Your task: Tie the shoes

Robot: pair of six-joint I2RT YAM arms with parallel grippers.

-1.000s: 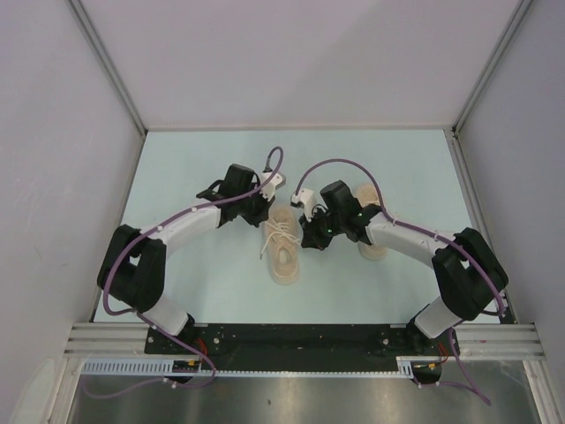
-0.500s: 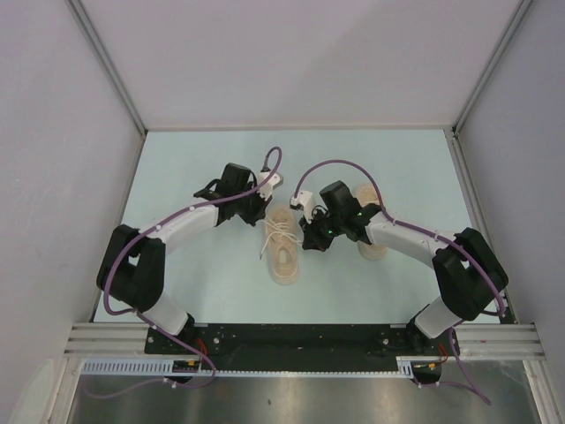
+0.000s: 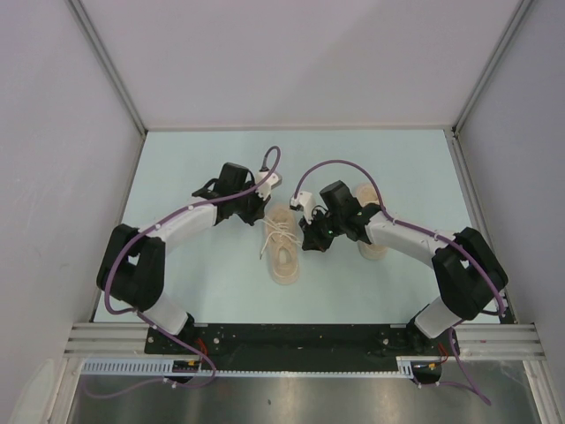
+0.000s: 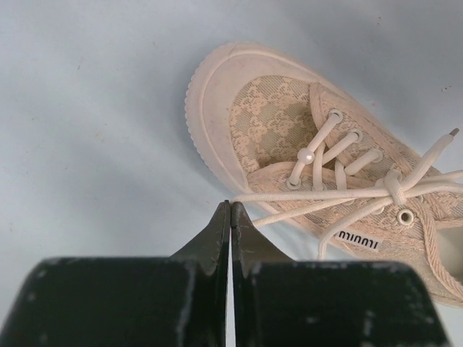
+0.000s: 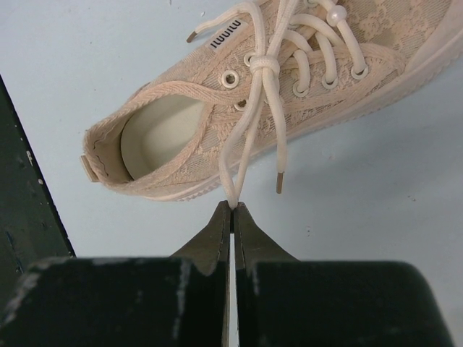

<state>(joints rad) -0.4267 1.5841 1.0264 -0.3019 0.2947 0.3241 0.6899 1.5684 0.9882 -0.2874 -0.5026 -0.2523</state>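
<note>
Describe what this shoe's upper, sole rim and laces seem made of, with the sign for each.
The upper looks like matte beige fabric, its lace pattern showing. The sole rim seems rubber: pale, smooth, ribbed at the edge. The laces appear woven cotton cord, off-white, matte.

beige sneaker [image 3: 283, 252] sits upright on its pale sole mid-tabletop [image 3: 203, 265], toe toward the far edge. patterned mesh upper. off-white laces [image 4: 340, 194] are tied in a bow over the eyelets, with strands drawn out to both sides. its twin [image 3: 374, 249] stands just right, partly hidden.
</note>
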